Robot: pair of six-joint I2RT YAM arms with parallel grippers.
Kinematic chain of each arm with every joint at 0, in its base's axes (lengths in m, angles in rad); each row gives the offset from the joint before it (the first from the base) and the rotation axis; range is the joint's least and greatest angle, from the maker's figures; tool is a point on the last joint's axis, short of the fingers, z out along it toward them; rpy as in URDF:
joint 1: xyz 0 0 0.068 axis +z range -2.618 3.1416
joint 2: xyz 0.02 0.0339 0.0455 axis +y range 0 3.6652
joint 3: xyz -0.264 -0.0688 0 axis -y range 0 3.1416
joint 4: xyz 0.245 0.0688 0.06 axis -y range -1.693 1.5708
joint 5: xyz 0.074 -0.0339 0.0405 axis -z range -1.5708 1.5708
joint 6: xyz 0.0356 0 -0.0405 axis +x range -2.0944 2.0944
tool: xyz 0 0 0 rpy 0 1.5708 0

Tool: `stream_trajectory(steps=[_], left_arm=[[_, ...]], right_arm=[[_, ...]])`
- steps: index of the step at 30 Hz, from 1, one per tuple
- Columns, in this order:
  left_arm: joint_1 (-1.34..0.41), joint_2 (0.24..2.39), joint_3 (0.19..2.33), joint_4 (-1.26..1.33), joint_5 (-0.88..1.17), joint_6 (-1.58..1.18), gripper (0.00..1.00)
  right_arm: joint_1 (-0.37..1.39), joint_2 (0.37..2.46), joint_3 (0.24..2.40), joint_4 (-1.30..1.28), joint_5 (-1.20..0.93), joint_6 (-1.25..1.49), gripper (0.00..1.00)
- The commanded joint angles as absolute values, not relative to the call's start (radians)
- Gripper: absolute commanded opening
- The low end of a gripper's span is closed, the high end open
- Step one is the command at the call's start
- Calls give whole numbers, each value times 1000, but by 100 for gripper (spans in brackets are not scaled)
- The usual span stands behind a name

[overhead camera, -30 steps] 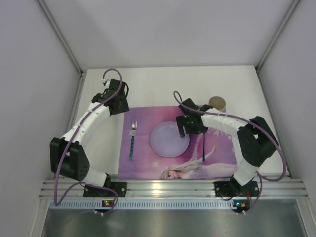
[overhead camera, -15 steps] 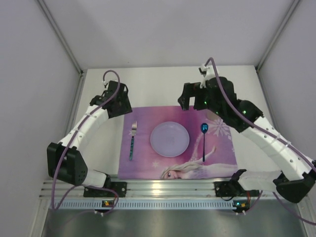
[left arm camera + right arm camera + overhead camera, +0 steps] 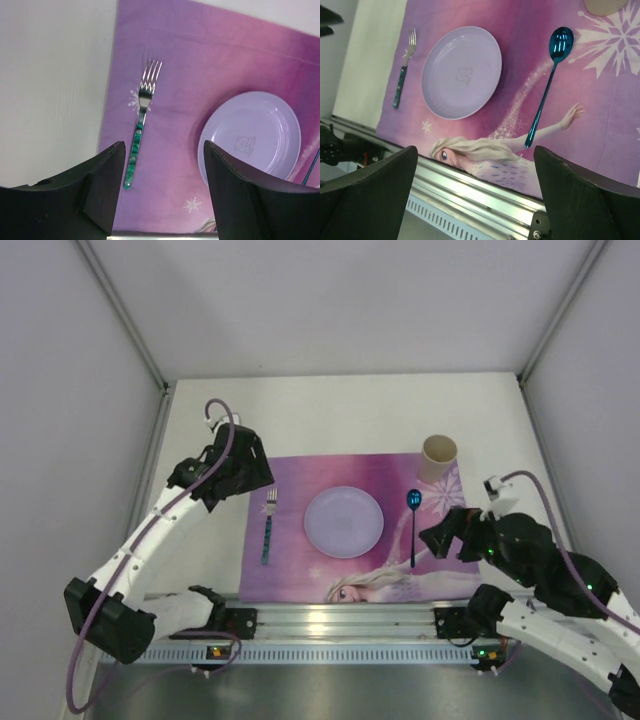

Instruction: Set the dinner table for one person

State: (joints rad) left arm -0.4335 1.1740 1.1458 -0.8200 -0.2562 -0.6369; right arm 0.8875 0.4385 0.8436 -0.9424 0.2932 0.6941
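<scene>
Left hand is spread wide and empty, hanging left of the plate near the fork, so a sloppy swing could skew it. Right of the plate, past the spoon, the right hand gapes empty too. It might snag the placemat and tip the cup. The worktop is flat matte white and spreads out behind and beside the placemat.

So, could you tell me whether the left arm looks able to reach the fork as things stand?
Probably yes: the open left gripper hangs close by the fork, which lies alone on the placemat, apart from the plate, with nothing between them.
</scene>
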Motion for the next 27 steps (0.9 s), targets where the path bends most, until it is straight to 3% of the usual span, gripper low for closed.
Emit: stream_trajectory(steps=[1, 20, 27], left_arm=[[-488, 1126, 1112, -896, -305, -721, 69], [-555, 934, 1049, -1031, -411, -787, 69], [-555, 904, 1014, -971, -430, -726, 69]], right_arm=[[902, 333, 830, -1058, 339, 799, 100], [900, 72, 785, -1058, 247, 876, 100], [900, 106, 808, -1120, 336, 867, 100]])
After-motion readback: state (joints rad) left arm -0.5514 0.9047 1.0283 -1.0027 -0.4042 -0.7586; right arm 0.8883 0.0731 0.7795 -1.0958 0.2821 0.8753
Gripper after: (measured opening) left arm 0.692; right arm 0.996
